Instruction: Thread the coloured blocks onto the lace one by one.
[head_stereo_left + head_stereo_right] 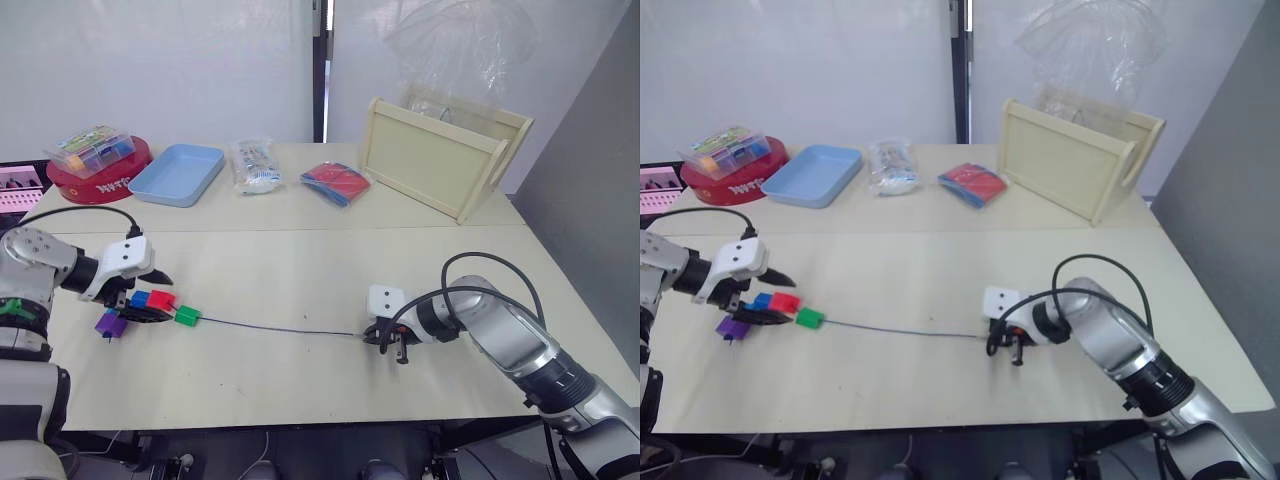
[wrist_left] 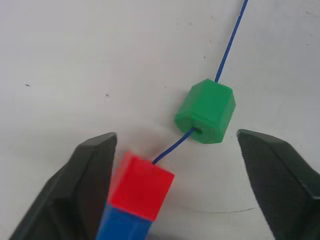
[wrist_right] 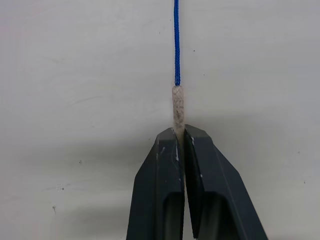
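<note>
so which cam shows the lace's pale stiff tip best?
Right wrist view: the pale stiff tip of the thin dark blue lace sits pinched in the shut right tool. In the eye views, it is small and faint.

**Blocks strung on the lace**

The green block [image 2: 206, 111], red block [image 2: 141, 186] and dark blue block [image 2: 122, 226] are threaded on the thin blue lace [image 1: 280, 328]. The purple block [image 1: 110, 324] is seen beside them. The lace's pale tip [image 3: 177, 107] is pinched at the far end.
</note>
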You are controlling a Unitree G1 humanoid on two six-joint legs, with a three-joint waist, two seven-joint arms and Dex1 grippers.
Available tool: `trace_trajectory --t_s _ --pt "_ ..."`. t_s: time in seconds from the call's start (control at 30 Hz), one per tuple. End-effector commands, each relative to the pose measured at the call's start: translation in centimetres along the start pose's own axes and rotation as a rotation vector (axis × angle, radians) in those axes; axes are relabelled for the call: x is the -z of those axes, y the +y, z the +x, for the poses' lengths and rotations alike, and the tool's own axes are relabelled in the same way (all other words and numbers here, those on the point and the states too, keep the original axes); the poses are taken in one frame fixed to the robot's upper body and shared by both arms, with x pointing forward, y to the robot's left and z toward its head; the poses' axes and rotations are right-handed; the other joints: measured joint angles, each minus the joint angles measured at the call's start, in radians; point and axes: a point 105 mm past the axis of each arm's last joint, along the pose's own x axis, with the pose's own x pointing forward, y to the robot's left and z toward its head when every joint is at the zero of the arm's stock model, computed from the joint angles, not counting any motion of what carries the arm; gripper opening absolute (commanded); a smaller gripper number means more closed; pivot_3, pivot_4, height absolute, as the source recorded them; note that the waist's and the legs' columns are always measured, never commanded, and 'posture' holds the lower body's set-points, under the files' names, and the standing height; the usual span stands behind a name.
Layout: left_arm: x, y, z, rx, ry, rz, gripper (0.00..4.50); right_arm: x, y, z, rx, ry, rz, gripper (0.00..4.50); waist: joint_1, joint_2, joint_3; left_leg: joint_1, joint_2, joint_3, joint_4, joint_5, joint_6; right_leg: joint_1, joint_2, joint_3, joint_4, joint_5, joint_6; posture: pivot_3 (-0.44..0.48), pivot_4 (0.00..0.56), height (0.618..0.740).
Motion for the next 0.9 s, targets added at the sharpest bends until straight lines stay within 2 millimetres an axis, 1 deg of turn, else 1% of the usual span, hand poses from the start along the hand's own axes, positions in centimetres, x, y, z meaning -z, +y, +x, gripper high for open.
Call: trace_trajectory --t_s 0.03,0.1,0.13,0.17,0.2,0.27,0.37,0.47,0.53,0.6,0.67,0.73,0.83,0.9 --pt "-0.6 0.6 -0.9 0.004 0.063 0.013 4.48 -0.2 0.0 -0.5 0.022 -0.006 0.008 0.0 0.0 0.0 0.0 0.0 0.0 0.0 0.0 0.0 0.0 0.0 0.0 0.0 0.0 0.0 0.0 0.0 0.15 0.74" --pt "-1.1 0.8 -0.6 0.038 0.129 0.058 4.48 -0.2 0.2 -0.4 0.025 -0.01 0.017 0.0 -0.002 0.0 0.0 0.0 0.0 0.0 0.0 0.0 0.0 0.0 0.0 0.0 0.0 0.0 0.0 0.0 0.15 0.74" --pt "-2.6 0.9 0.0 0.057 0.102 0.079 4.48 -0.2 0.3 -0.3 0.029 -0.013 0.023 0.0 -0.002 0.0 0.0 0.0 0.0 0.0 0.0 0.0 0.0 0.0 0.0 0.0 0.0 0.0 0.0 0.0 0.15 0.74" --pt "-3.6 0.8 0.5 0.078 0.083 0.086 4.48 -0.3 0.3 -0.3 0.031 -0.016 0.027 0.0 -0.002 0.0 0.0 0.0 0.0 0.0 0.0 0.0 0.0 0.0 0.0 0.0 0.0 0.0 0.0 0.0 0.15 0.74" --pt "-3.9 0.6 0.9 0.104 0.093 0.105 4.48 -0.3 0.4 -0.3 0.033 -0.018 0.03 0.0 -0.001 -0.001 0.0 0.0 0.0 0.0 0.0 0.0 0.0 0.0 0.0 0.0 0.001 0.0 0.0 0.0 0.15 0.74" --pt "-3.2 -0.1 1.3 0.159 0.192 0.178 4.48 -0.4 0.4 -0.2 0.036 -0.02 0.032 0.0 -0.002 -0.001 0.0 -0.001 0.0 -0.001 0.0 0.0 0.0 0.0 0.0 0.0 0.0 0.0 0.0 0.0 0.15 0.74" --pt "-3.5 -0.6 2.1 0.202 0.212 0.227 4.48 -0.6 0.5 -0.1 0.043 -0.027 0.038 0.0 -0.005 -0.001 0.0 -0.001 0.0 0.0 0.0 0.0 0.0 -0.001 0.001 0.001 0.0 0.0 0.0 0.0 0.15 0.74" --pt "-2.2 -0.9 2.0 0.236 0.322 0.288 4.48 -0.6 0.5 -0.2 0.049 -0.027 0.042 0.0 -0.005 -0.001 0.001 -0.001 0.001 0.0 0.0 0.0 0.0 -0.001 0.001 0.0 0.001 0.0 0.0 0.0 0.15 0.74" --pt "-2.0 -0.9 2.2 0.241 0.341 0.303 4.48 -0.6 0.5 -0.2 0.05 -0.027 0.044 0.0 -0.004 -0.001 0.001 -0.001 0.0 0.0 0.0 0.0 0.0 -0.001 0.001 0.0 0.0 0.0 0.0 0.0 0.15 0.74" --pt "-2.4 -1.2 3.1 0.248 0.329 0.322 4.48 -0.5 0.5 -0.2 0.051 -0.025 0.045 0.0 -0.004 -0.001 0.001 -0.001 0.0 0.0 0.0 0.0 0.0 -0.001 0.001 0.0 0.0 0.0 0.0 0.0 0.15 0.74" --pt "-2.2 -1.7 3.8 0.275 0.338 0.364 4.48 -0.5 0.4 -0.2 0.053 -0.025 0.045 0.0 -0.003 -0.001 0.0 -0.001 0.0 0.0 0.0 0.0 0.0 -0.001 0.001 0.0 0.001 0.0 0.0 0.0 0.15 0.74" --pt "-2.3 -1.9 4.3 0.275 0.33 0.384 4.48 -0.6 0.3 -0.2 0.053 -0.025 0.044 0.0 -0.003 -0.001 0.001 -0.001 0.0 0.0 0.0 0.0 0.0 -0.001 0.0 0.0 0.001 0.0 0.0 0.0 0.15 0.74" --pt "-2.7 -1.9 4.8 0.261 0.321 0.402 3.69 -0.6 0.2 -0.3 0.051 -0.022 0.038 0.0 -0.003 -0.001 0.001 -0.001 0.0 0.0 0.0 0.0 0.0 -0.001 0.001 0.0 0.001 0.0 0.0 0.0 0.15 0.74" --pt "-2.6 -2.1 4.6 0.27 0.341 0.415 3.0 -0.6 0.2 -0.4 0.049 -0.019 0.036 0.0 -0.003 -0.001 0.001 -0.001 0.0 0.0 0.0 0.0 0.0 -0.001 0.0 0.0 0.001 0.0 0.0 0.0 0.15 0.74"
